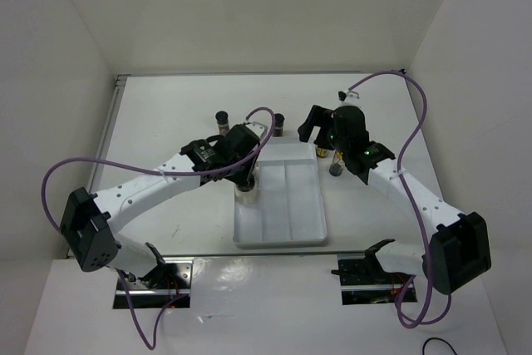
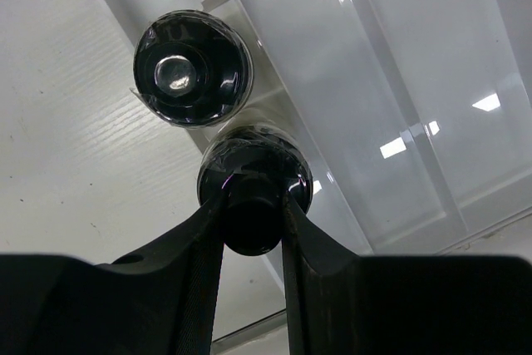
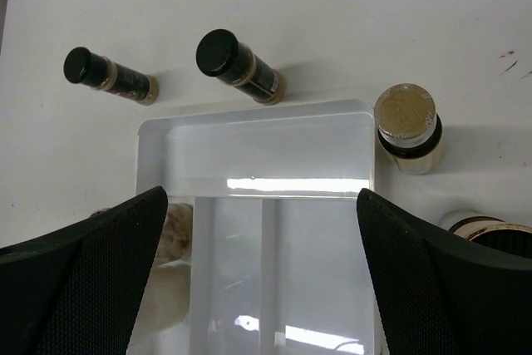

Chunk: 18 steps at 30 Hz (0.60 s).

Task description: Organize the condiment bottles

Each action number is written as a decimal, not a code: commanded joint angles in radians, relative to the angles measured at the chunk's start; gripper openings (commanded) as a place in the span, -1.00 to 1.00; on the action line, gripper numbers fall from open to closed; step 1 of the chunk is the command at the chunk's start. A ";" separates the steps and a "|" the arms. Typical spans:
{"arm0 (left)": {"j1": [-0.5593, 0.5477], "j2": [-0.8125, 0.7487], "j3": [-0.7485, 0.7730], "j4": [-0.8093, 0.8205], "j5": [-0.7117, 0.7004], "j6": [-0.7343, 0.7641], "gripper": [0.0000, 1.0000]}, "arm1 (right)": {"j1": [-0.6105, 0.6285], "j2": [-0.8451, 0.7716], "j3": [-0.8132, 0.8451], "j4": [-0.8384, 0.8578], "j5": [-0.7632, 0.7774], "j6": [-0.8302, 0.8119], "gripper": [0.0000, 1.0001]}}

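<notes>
Left wrist: two black-capped jars (image 2: pixel 193 68) (image 2: pixel 253 174), one tray (image 2: pixel 374 81)

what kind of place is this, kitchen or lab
Most likely a robot lab test cell, not a kitchen: a bare white table boxed in by plain white walls, a left arm and right arm bolted at its edge, and condiment bottles staged round a tray.

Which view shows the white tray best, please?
Top external: the white tray appears nearly whole, one far corner under the left gripper. Left wrist shows only part of its compartments; right wrist shows just its far end.
</notes>
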 commanded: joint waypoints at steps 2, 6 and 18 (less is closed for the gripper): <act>-0.002 0.010 -0.005 0.080 -0.011 -0.039 -0.80 | -0.006 0.015 0.028 0.054 0.011 -0.009 0.97; -0.002 0.010 -0.014 0.081 -0.011 -0.048 -0.66 | -0.006 0.024 0.037 0.054 0.011 -0.009 0.97; -0.020 0.000 0.019 0.062 0.014 -0.057 0.35 | -0.006 0.055 0.065 0.063 -0.027 -0.009 0.97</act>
